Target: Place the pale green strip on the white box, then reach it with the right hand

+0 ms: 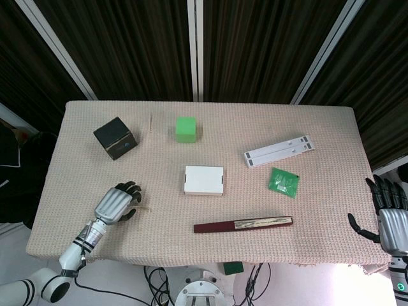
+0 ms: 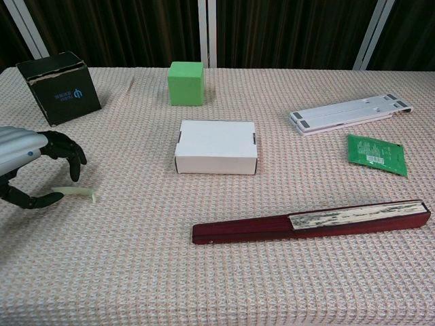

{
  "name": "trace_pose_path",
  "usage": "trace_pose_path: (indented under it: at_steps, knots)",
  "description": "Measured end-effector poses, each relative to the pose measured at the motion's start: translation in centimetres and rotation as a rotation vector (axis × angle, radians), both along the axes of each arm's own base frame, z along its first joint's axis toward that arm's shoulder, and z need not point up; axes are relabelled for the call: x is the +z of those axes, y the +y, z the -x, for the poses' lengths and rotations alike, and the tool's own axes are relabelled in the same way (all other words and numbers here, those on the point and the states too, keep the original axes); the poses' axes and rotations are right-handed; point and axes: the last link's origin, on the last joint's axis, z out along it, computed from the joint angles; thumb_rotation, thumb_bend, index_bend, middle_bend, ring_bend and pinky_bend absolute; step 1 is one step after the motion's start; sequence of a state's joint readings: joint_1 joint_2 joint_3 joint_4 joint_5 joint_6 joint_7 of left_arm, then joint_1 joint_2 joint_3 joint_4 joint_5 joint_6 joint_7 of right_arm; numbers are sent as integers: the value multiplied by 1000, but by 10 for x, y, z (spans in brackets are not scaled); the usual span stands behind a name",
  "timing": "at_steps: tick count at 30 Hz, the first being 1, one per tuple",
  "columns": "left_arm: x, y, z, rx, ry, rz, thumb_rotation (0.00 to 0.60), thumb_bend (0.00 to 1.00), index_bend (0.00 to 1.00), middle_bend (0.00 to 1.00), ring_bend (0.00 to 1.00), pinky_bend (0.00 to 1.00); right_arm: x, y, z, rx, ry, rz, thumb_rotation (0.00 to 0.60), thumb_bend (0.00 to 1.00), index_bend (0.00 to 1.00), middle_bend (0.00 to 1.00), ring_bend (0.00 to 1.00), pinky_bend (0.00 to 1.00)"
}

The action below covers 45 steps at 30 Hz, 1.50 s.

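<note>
Closing my left hand around the thin pale green plastic strip [image 2: 76,193], not yet gripped, at the table's eight o'clock, I should lift it level toward the flat white cardboard box [image 2: 216,145] at centre, while my right hand [image 1: 390,213] waits open, holding nothing.

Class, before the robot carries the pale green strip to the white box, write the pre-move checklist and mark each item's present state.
1. Pale green strip pinched in the left robot hand: not yet.
2. Strip lifted off the cloth: not yet.
3. White box top bare: ok.
4. Path from strip to box free of objects: ok.
5. Right robot hand away from the box, at the table edge: ok.
</note>
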<state>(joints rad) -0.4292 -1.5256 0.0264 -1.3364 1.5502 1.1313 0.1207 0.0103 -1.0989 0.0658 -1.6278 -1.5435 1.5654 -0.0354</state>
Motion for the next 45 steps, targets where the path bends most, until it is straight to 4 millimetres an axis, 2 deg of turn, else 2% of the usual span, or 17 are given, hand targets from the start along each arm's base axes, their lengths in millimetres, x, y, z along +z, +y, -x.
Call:
trace_pose_path:
  at_steps: [17,27,36,45]
  knots:
    - [-5,2,-1,-1,10,17,600,313,495,289,180,299,5,-2,4,-10,-8,22,403,327,0,0,0,0]
    - [-7,6,-2,0,16,19,600,315,527,296,180,295,4,-3,5,-27,11,11,417,410,0,0,0,0]
    - [-8,8,-2,5,20,24,600,410,557,303,180,291,3,-4,7,-42,17,6,428,437,0,0,0,0]
    - [-10,8,-3,11,17,35,600,453,586,306,180,294,4,-5,8,-46,17,10,428,437,0,0,0,0]
